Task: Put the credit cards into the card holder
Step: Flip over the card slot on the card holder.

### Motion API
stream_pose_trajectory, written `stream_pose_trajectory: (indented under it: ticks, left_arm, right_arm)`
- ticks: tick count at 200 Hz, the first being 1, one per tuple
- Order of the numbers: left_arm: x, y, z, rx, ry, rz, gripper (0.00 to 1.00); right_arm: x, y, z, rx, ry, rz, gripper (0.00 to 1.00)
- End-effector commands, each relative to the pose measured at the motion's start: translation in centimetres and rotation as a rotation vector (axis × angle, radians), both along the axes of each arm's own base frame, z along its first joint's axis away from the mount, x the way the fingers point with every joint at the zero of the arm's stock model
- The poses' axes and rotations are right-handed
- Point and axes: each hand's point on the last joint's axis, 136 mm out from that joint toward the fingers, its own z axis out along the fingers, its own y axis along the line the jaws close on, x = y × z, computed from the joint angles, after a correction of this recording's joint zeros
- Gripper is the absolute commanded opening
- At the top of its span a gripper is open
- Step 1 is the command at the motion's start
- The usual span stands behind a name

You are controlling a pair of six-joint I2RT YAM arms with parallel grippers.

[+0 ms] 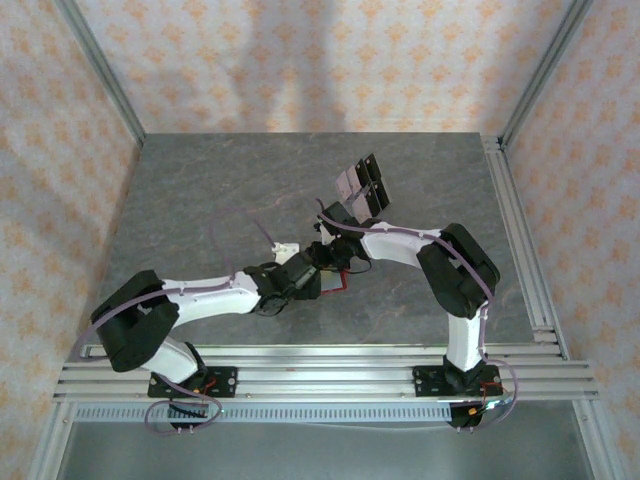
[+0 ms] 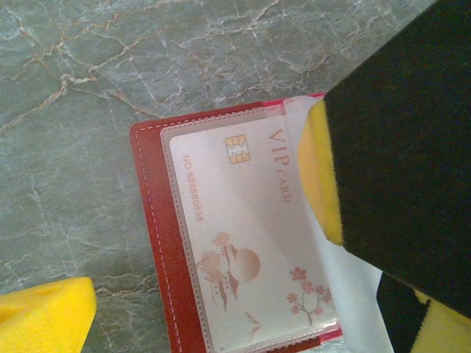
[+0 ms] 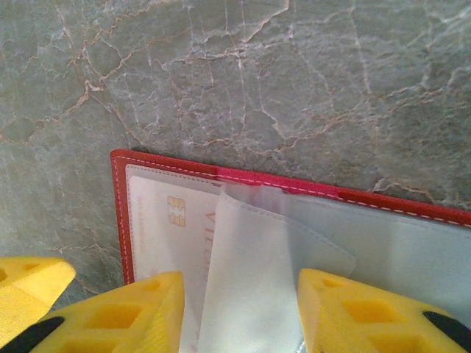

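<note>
The red card holder (image 2: 151, 220) lies open on the marble table, and its red edge (image 3: 169, 165) also runs across the right wrist view. One pale credit card (image 2: 243, 220) marked VIP sits inside a clear sleeve on its left side; its chip (image 3: 175, 211) shows from the right wrist. More pinkish credit cards (image 1: 350, 185) lie farther back on the table. My right gripper (image 3: 243, 323) is open over the holder, with a loose clear sleeve page (image 3: 250, 279) curling up between its yellow fingers. My left gripper (image 2: 243, 334) is wide open around the holder's near end.
Small dark rectangles (image 1: 374, 190) lie beside the loose cards. The two arms meet at the table's middle (image 1: 320, 270). Patterned walls and metal rails (image 1: 520, 240) close the table in. The right gripper's black and yellow finger (image 2: 383, 169) crowds the left wrist view.
</note>
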Motion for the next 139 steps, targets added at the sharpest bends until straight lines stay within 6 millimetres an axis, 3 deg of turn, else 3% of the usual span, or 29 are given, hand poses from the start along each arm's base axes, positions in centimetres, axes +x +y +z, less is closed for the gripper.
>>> stream_pose_trajectory:
  ticks: [1,34,76,139]
  left_arm:
    - [0.6,0.3,-0.1,0.039,-0.027,0.018,1.0]
    - [0.3,0.7,-0.5,0.046,-0.023,0.027,1.0]
    - [0.1,1.0,-0.6,0.051,-0.025,0.031,1.0]
    - [0.0,1.2,-0.6,0.054,-0.027,0.035,1.0]
  right_arm:
    - [-0.6,0.1,-0.2,0.001,0.015,0.002,0.44]
    - [-0.2,0.0,1.0,-0.001,-0.011,-0.005,0.45]
    - [1.3,-1.8,3.1,0.001,-0.077,-0.094,0.48]
    - [0.9,-2.6,1.2,-0.026,-0.041,-0.112,0.49]
